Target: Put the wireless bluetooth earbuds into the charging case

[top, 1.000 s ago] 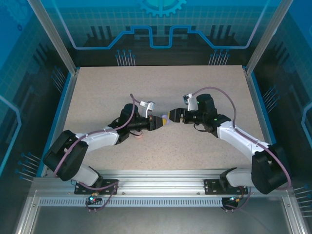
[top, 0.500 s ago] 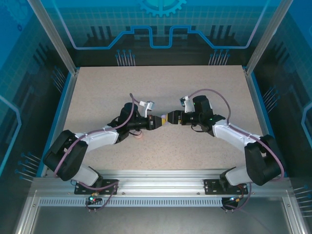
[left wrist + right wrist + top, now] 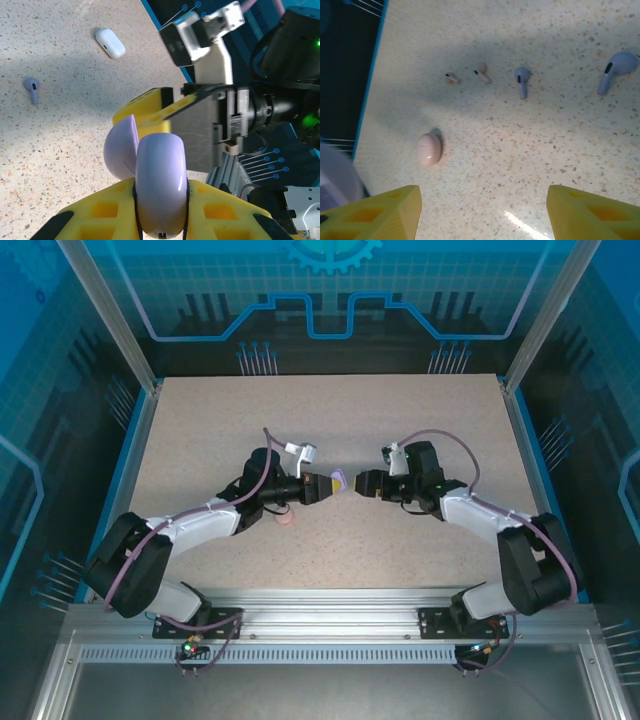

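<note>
Currently, left gripper (image 3: 160, 202) is clamping the open purple case (image 3: 160, 167), right gripper (image 3: 482, 202) is gaping empty opposite, and earbuds (image 3: 521, 81) are lying loose on the table (image 3: 530, 150) ahead of it.

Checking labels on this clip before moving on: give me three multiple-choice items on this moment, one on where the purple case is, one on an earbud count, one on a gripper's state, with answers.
1. Where is the purple charging case?
A. Lying on the table
B. Clamped in the left gripper
C. Held by the right gripper

2. How many purple earbuds lie on the table in the right wrist view?
A. None
B. Four
C. Two

3. How does the right gripper stand?
A. Open, holding nothing
B. Shut tight on nothing
C. Shut on the purple charging case

Answers:
1 B: the left gripper's jaws pinch it from both sides, off the table.
2 C: two stemmed purple buds lie apart on the table.
3 A: its jaws stand wide apart with bare table between them.
</note>
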Robot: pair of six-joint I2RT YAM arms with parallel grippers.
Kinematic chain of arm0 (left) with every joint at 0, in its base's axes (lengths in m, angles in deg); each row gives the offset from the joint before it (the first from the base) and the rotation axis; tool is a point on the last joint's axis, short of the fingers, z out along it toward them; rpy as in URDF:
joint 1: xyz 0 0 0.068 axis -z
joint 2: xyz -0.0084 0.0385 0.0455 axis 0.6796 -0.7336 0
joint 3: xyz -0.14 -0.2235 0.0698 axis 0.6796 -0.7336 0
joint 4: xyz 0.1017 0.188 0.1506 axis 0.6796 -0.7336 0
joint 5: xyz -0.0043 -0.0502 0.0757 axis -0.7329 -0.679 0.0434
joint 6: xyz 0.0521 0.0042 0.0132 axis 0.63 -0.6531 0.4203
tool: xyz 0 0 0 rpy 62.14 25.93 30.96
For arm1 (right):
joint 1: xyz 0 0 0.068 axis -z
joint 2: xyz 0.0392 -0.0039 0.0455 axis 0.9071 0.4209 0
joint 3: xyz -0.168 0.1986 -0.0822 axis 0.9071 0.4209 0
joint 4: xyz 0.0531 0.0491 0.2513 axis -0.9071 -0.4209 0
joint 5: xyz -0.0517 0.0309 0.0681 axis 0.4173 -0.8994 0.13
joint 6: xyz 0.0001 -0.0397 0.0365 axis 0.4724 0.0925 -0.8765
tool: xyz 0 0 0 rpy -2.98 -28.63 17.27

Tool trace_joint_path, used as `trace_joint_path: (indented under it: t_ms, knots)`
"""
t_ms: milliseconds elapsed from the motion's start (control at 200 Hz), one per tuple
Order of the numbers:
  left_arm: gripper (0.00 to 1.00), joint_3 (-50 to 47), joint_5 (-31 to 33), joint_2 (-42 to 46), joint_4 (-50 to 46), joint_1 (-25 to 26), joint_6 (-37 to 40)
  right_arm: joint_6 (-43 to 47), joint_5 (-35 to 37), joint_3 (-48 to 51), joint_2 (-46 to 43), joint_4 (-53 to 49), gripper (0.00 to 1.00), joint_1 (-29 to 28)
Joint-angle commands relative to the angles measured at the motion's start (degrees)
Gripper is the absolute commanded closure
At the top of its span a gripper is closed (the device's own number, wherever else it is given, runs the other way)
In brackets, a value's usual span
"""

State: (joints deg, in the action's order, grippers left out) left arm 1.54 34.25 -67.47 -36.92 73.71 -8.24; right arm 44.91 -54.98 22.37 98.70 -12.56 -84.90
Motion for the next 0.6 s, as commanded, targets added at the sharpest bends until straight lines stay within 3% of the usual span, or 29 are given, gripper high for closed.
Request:
trace_joint_path:
  t_ms: [0, 180, 355, 595]
  knots:
    - [0.99, 1.7, -3.2, 1.1, 1.6, -0.1, 1.3, 1.1, -7.9, 1.3, -4.6, 1.4, 0.35, 1.4]
    - [1.0, 2.9, -6.9, 1.1, 1.6, -0.1, 0.7, 2.7, -15.0, 0.9, -7.0, 2.2, 0.42, 1.6]
    - [0.99, 3.6, -8.2, 1.1, 2.9, -0.1, -0.6, 2.5, -15.6, -0.2, -6.4, 2.2, 0.5, 1.4]
    - [1.0, 4.5, -8.5, 0.9, 2.9, 0.0, -0.9, 1.5, -15.3, -0.7, -5.0, 3.6, 0.52, 1.3]
